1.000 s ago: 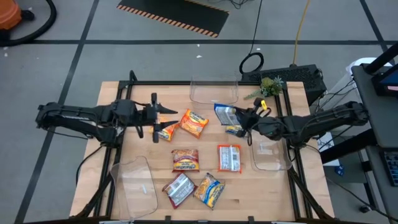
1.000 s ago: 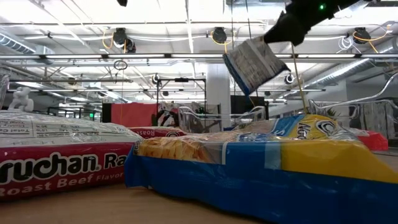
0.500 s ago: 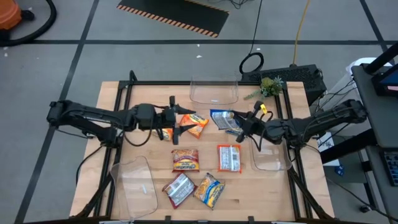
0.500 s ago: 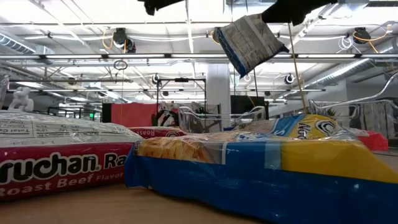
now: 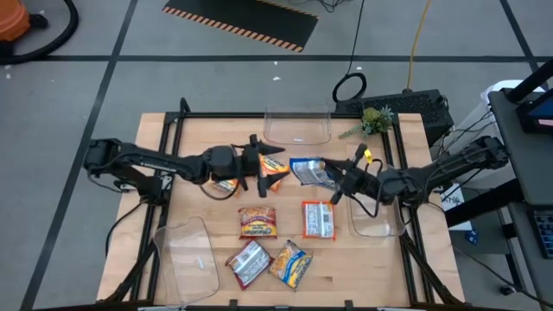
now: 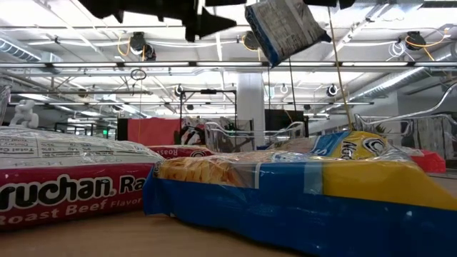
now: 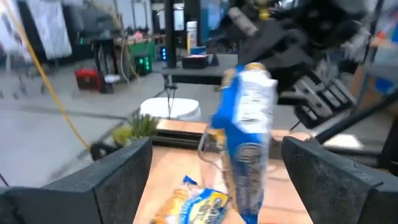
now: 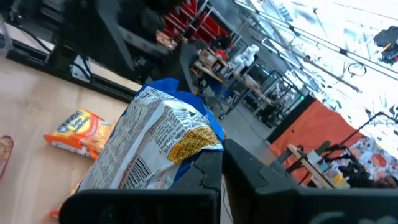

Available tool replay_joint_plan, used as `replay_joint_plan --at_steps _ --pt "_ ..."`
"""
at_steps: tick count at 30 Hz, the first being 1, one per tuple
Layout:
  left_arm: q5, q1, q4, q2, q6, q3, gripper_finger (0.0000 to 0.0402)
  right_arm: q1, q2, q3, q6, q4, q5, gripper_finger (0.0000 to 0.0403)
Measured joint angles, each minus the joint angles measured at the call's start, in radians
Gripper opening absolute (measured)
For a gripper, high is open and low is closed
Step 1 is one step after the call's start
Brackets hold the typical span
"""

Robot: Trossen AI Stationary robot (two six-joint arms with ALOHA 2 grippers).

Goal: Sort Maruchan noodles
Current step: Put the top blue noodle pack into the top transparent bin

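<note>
The blue packet [image 5: 309, 170] hangs in the air, pinched shut in my right gripper [image 5: 335, 178]: a flat, crinkly plastic rectangle, glossy, blue-edged with a pale printed back, tilted and held by one end, lifted above the wooden table [image 5: 199, 138]. Around that blue packet, the other noodle packets lie flat on the boards: an orange one [image 5: 275, 169] just beside it, another orange one [image 5: 226, 183] further off past my left fingers, then a red-brown packet [image 5: 257, 222] and a red-and-silver one [image 5: 318, 218] nearer the front edge, with a silver-brown one [image 5: 249, 263] and a blue-and-yellow one [image 5: 290, 263] closer still. My left gripper [image 5: 262, 164] is stretched out low and level, reaching in from the opposite side, its two dark fingers spread wide with the blue packet just ahead of them but not touching. Three clear, glossy plastic bins stand around: one [image 5: 297, 126] behind the blue packet, one [image 5: 377, 216] under my right arm, one [image 5: 185, 256] at the front left.
</note>
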Motion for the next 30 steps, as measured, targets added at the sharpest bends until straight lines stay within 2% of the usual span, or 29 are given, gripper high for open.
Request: replay_joint_plan --at_steps 3,7,18,22,30 --pt "0.082 0.021 0.071 0.039 -0.063 0.000 0.0363 0.010 0.000 0.000 -0.016 0.017 0.000 0.0000" --pt "0.174 0.023 0.185 0.101 -0.058 0.000 0.0363 0.014 0.000 0.000 -0.020 0.020 0.000 0.0000" --pt "0.163 0.018 0.417 0.234 -0.015 0.001 0.0356 0.014 0.000 0.000 -0.020 0.016 0.001 0.0000" --pt "0.159 0.019 0.411 0.238 -0.012 0.002 0.0322 0.014 0.000 0.000 -0.020 0.016 0.002 0.0000" --pt "0.160 0.020 0.390 0.237 -0.006 0.002 0.0217 0.013 0.000 0.000 -0.020 0.016 0.003 0.0000"
